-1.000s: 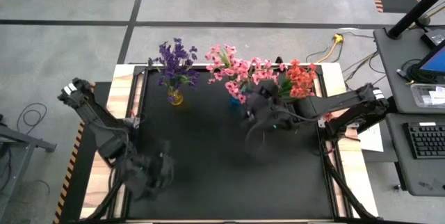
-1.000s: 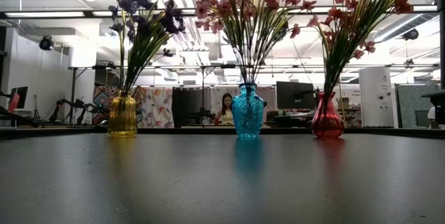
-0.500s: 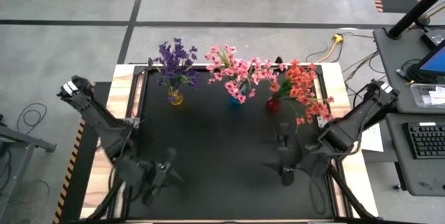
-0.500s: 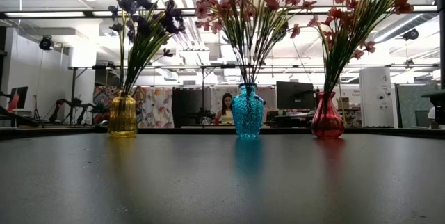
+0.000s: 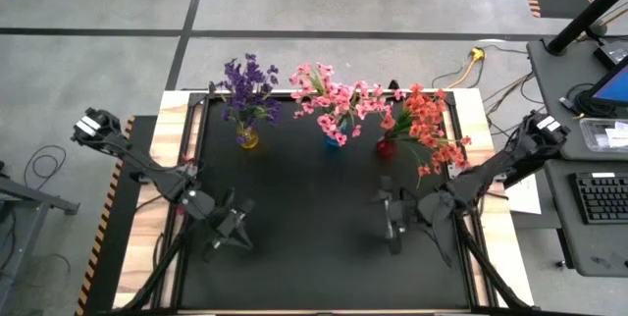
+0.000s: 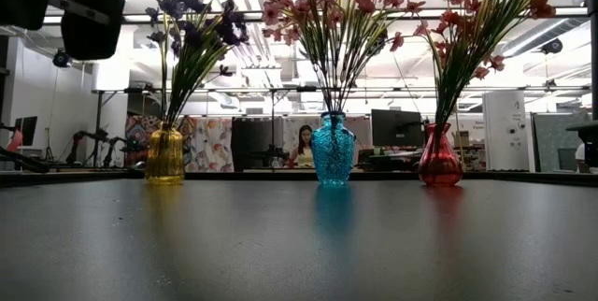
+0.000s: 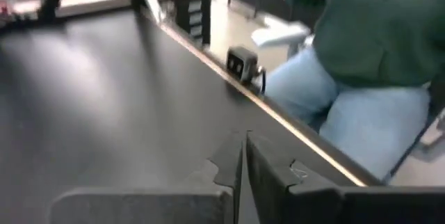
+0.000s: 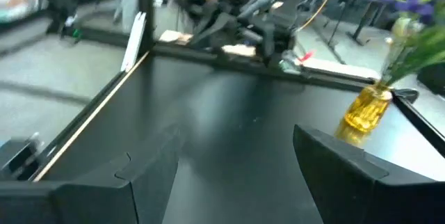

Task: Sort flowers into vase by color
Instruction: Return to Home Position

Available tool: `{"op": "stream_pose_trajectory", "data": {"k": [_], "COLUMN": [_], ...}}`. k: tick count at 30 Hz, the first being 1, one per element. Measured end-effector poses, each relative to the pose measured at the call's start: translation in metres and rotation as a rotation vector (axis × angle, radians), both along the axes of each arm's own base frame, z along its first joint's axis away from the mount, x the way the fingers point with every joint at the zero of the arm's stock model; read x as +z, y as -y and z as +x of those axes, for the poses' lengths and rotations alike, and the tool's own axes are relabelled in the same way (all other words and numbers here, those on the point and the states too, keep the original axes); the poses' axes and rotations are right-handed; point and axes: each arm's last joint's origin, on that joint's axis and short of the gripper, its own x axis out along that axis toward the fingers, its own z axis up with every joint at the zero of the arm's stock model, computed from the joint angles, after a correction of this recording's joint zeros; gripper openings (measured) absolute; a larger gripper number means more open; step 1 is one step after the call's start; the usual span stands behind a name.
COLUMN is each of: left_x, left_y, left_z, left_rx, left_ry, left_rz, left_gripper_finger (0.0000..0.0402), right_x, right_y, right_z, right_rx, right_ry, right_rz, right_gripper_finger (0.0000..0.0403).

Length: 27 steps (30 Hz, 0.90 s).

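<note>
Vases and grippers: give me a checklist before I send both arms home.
1. The purple flowers in the yellow vase: ok.
2. The pink flowers in the blue vase: ok.
3. The coral-red flowers in the red vase: ok.
4. All three vases upright: ok.
5. Both grippers empty and apart from the vases: ok; left gripper shut, right gripper open.
6. The person out of the arms' reach: cannot tell; seen beside the table edge in the left wrist view.
</note>
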Motion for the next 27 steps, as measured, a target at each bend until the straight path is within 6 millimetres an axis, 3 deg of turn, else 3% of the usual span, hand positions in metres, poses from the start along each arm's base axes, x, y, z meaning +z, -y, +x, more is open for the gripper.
{"op": "stream_pose_trajectory", "data": {"k": [6, 14, 20, 27], "left_x": [-0.015, -0.025, -0.026, -0.033], "left_y": [-0.021, -0.042, -0.054, -0.066], "left_z": [-0.013, -0.032, -0.043, -0.049], "left_rx": [0.046, 0.024, 0.077, 0.381], "left_ry": [0.127, 0.195, 0.236, 0.229], "left_rz": [-0.014, -0.056, -0.013, -0.067], "left_gripper_finger": [0.0001, 0.0, 0.0, 0.0], "right_x": [-0.03, -0.042, -0.043, -0.053], "right_y": [0.039, 0.076, 0.082, 0.092], "right_z": [0.005, 0.0, -0.024, -0.068], "right_rx": [-0.037, -0.109, -0.108, -0.104], "right_ry": [0.126, 0.179, 0.257, 0.337], "right_rz": [0.046, -0.044, -0.062, -0.055], "right_gripper_finger": [0.0272, 0.0265, 0.0266, 0.0256]}}
